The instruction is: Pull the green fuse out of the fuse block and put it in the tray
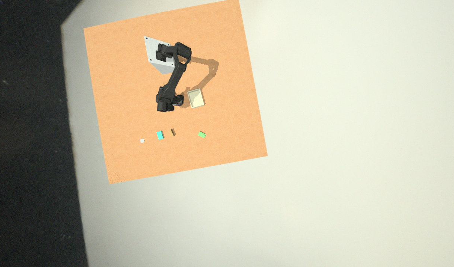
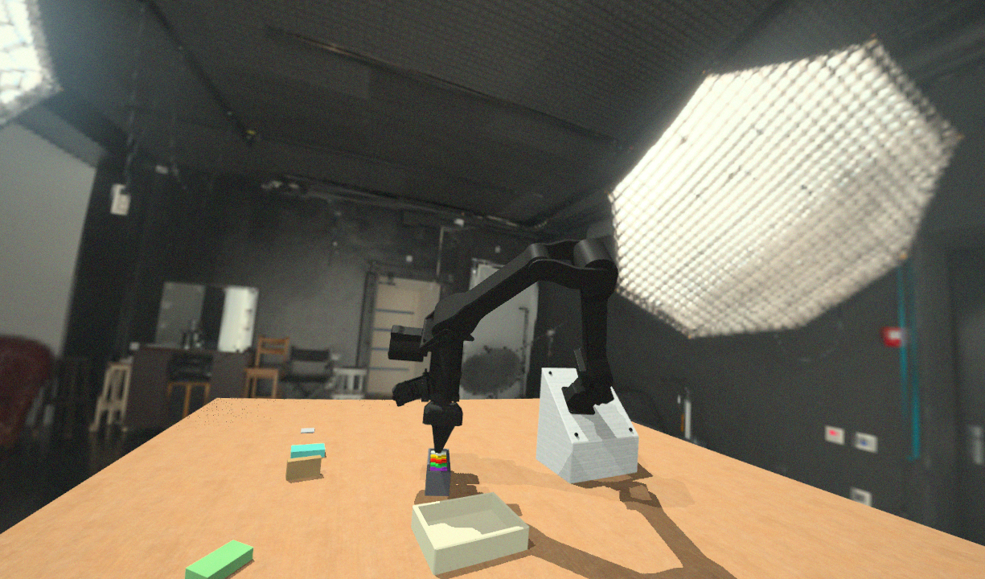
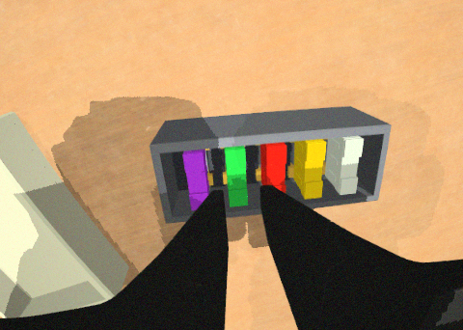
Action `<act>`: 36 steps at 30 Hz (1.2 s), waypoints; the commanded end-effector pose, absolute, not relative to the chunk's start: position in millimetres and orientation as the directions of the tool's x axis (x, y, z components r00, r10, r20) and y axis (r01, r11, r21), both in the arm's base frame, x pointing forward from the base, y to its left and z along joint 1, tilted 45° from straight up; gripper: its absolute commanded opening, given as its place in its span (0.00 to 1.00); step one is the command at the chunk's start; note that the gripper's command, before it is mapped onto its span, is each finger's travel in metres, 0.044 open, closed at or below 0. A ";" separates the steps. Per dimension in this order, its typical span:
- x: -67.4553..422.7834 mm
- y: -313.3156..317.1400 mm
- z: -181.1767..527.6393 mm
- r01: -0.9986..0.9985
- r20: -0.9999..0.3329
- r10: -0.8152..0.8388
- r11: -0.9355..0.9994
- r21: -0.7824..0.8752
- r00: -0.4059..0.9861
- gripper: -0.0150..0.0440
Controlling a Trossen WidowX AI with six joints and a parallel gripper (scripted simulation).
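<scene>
- The black parallel-jaw gripper (image 3: 243, 198) is held just above the dark grey rectangular fuse block (image 3: 270, 125), its fingers set to a narrow gap with nothing between them; the gap is lined up over the green block-shaped fuse (image 3: 235, 175).
- The green fuse is seated upright in the fuse block, second slot from the purple end, between the purple fuse (image 3: 195, 178) and the red fuse (image 3: 274, 166).
- A graze is judged the main risk: the fingertips frame the green fuse closely, and the purple and red fuses stand just beside it, so a slight sideways drift on the way down could bring a finger onto a neighbour or onto the block wall.
- A tilted pull is judged a second risk, since the fuse could then be dragged against the block or a neighbour.
- The cream open-topped square tray (image 2: 474, 547) lies just beside the fuse block, so only a short carry is needed.
- The pale orange wooden counter (image 2: 697, 503) also carries small coloured blocks, well apart from the fuse block.
- Beyond the fuse block, a dim studio is seen, with a large honeycomb light panel (image 2: 776, 194).
</scene>
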State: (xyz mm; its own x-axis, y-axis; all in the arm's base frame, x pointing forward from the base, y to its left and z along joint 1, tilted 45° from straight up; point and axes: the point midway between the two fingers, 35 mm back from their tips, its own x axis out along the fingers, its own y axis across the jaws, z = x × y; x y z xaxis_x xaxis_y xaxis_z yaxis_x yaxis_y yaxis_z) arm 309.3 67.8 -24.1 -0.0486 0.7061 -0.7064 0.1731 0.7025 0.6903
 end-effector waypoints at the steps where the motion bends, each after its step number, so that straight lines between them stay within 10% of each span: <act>1: 306.2 72.3 -27.8 0.180 -0.704 0.708 0.701 0.690 -0.057 0.37; 36: 304.4 86.6 -41.5 0.180 -0.703 0.709 0.700 0.691 -0.057 0.37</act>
State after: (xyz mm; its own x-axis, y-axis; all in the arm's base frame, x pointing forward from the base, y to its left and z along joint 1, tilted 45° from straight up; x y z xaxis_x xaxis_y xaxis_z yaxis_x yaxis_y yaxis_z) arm 306.5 82.8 -39.4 -0.0511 0.7049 -0.7074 0.1748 0.7037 0.6886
